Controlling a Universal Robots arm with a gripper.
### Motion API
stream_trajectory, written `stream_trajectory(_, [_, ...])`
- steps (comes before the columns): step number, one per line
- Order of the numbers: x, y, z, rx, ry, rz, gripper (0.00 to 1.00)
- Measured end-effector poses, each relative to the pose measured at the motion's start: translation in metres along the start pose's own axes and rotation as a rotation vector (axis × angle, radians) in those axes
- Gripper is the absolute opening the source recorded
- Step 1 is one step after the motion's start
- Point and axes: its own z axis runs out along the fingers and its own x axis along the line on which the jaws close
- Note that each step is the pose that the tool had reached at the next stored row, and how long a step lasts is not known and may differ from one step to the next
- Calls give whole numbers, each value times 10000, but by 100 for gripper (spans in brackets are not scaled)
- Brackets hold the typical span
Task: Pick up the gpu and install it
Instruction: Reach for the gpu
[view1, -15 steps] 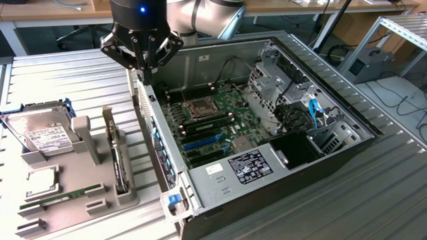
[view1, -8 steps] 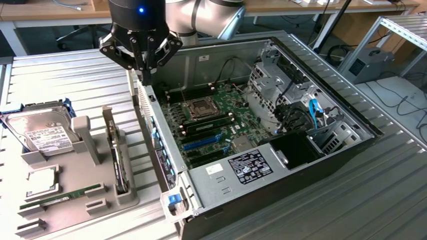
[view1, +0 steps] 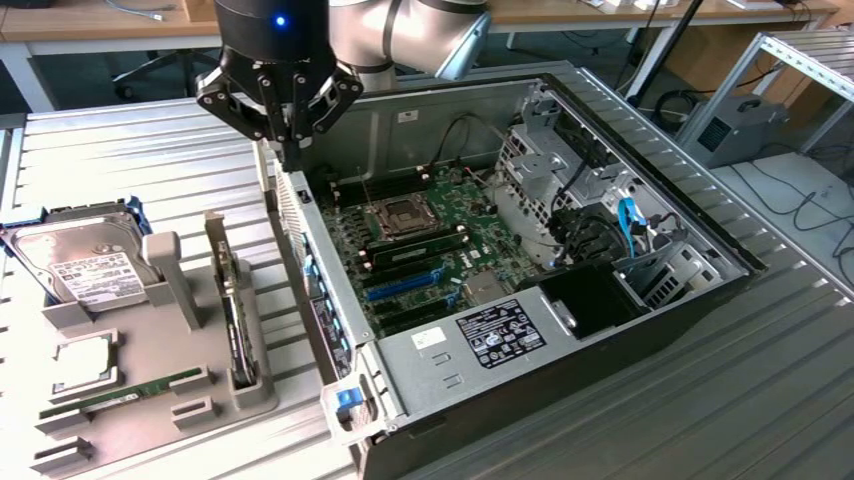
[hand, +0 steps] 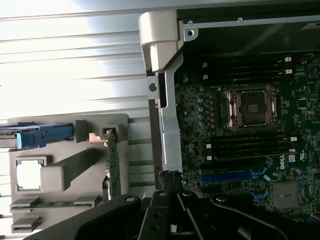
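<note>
With the gripper (view1: 283, 148) closed on nothing above the rim of the computer case (view1: 400, 375), and the gpu (view1: 238, 318) standing on edge along the case-side edge of the grey holder (view1: 171, 280), the gpu could be struck and toppled if it is reached for with the fingers unopened.

The arm (view1: 400, 35) leaves the exterior view at its top edge, and the computer case (view1: 587, 390) loses its near corner at the bottom edge. Print on the power supply label (view1: 497, 335) is too small to read. In the wrist view the pincer (hand: 169, 182) is cut off by the picture's edge, and its dark links hide one end of the graphics card (hand: 114, 165). Glare washes out the bench (hand: 60, 65).
</note>
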Motion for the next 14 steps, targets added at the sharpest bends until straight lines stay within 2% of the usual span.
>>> stream_trajectory(14, [25,-2,7,-1,-1,1,11])
